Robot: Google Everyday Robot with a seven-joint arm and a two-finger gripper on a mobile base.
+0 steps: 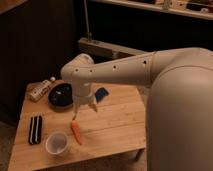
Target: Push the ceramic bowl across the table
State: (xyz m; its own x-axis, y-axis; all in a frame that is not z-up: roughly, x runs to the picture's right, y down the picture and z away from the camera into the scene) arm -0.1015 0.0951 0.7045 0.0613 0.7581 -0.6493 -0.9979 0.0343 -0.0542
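The ceramic bowl (60, 95) is a glossy black shallow dish at the back left of the light wooden table (117, 125). My gripper (85, 110) hangs from the white arm just right of the bowl and a little nearer the front, pointing down over the tabletop. Its fingers (76, 114) are open with nothing between them. The wrist covers the bowl's right edge.
A small translucent cup (56, 143) stands at the front left, with an orange carrot (76, 132) beside it. A black striped item (35, 129) lies at the left edge. A bottle (41, 90) lies left of the bowl, and a blue object (101, 94) is right of the gripper.
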